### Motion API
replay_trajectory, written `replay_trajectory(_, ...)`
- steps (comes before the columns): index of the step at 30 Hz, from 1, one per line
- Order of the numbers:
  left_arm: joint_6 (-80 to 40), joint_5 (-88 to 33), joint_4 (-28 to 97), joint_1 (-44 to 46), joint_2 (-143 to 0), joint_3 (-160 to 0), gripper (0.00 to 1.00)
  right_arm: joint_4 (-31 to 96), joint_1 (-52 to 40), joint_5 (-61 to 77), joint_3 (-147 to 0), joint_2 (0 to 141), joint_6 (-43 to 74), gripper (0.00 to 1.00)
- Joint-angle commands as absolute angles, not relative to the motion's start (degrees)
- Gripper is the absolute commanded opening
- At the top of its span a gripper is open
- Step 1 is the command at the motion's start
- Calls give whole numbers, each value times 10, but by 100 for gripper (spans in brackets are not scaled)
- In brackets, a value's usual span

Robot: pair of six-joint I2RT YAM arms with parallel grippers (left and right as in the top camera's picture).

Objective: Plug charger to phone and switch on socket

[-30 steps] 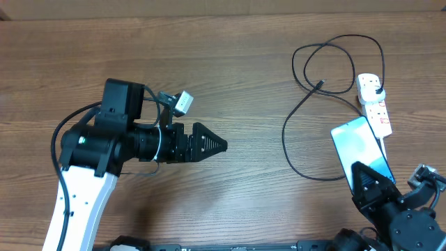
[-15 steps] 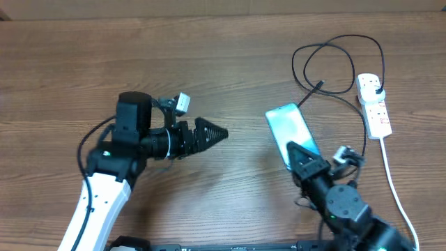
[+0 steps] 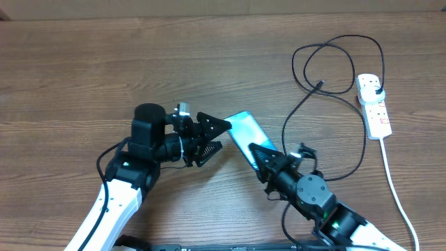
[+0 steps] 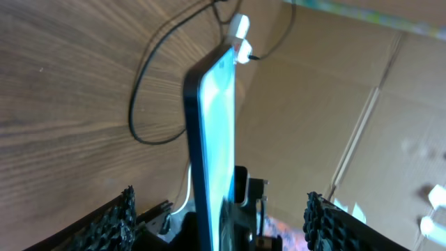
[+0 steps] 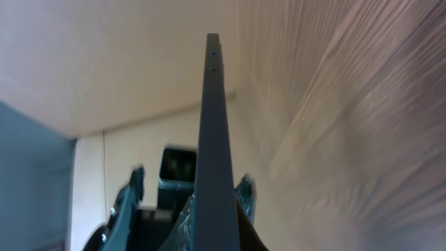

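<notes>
Left of centre: left gripper, fingers spread wide to either side of the far-left end of the phone, no pinch visible. In the left wrist view, phone seen edge-on between the two black fingers, clear of both. Probably placed so to take over or steady that end for plugging.

Centre: phone up off the table, tilted, light blue screen facing upward in the overhead view. Pinched at its near-right end by the right gripper, fingers pressed together on it. In the right wrist view, thin dark edge standing straight out of the grip. Seemingly held in mid-air for reach by both arms, well apart from the cable.

Right: charger lying in loose loops on the wood, connector tip free at the far side, not in the phone. Plug adapter already seated in the far end of the socket, near the right edge; white cord trailing toward the near side. Switch position too small to tell.

Writing: none legible on screen, socket or arms.
</notes>
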State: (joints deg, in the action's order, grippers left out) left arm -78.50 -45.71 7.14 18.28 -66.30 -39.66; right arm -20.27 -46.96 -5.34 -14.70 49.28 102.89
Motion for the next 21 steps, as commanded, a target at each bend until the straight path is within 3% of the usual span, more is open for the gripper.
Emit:
replay_trajectory(1, -839, -415, 68, 207, -660, -392, 79, -278, -471, 49, -153, 555, 1085, 4)
replay_trajectory(7, -839, -413, 68, 215, -660, -392, 73, -354, -471, 152, -154, 644, 1162, 4)
replay_trajectory(17, -839, -391, 69, 215, -660, -392, 72, -361, -471, 162, -154, 652, 1203, 4)
replay_trajectory(21, -839, -379, 69, 215, -660, -392, 64, -378, -471, 175, -154, 652, 1202, 4)
